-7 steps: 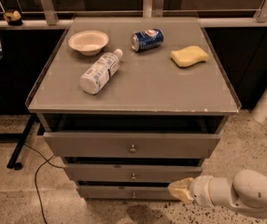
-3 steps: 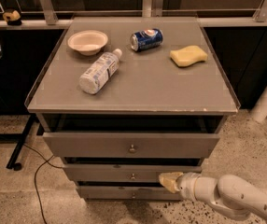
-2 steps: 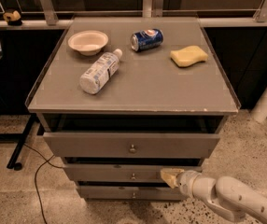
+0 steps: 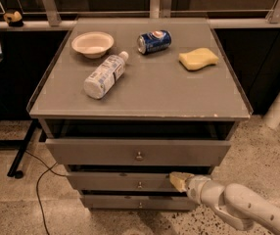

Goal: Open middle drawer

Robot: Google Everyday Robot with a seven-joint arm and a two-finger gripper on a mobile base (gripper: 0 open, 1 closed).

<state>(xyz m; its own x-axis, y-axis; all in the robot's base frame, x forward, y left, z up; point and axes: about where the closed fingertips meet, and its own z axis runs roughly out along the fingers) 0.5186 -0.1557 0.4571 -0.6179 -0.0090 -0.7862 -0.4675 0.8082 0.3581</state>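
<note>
Our gripper [image 4: 178,181] sits low at the front of the cabinet, against the upper edge of the middle drawer [image 4: 105,181], just to the right of its small knob [image 4: 139,184]. We cannot tell whether the gripper is apart or together, since it appears only as a pale tip at the end of the arm. The middle drawer lies between the top drawer [image 4: 96,152] and the bottom drawer [image 4: 110,202], and it looks closed or very nearly so.

To do this step well, we judge that we need a firm purchase first, either on the knob or hooked behind the top lip of the front. The pull should then run straight out towards us, level with the runners. A slanted pull from this right-of-centre spot could jam the drawer or let the gripper slip off. We should keep clear of the top drawer front just above.

As for containers, the bowl [image 4: 92,43] on the cabinet top [image 4: 169,92] seems empty. The bottle [image 4: 103,75] and the can [image 4: 153,40] both lie on their sides, and a sponge [image 4: 198,58] rests near the can. What the drawers hold is hidden from us.
</note>
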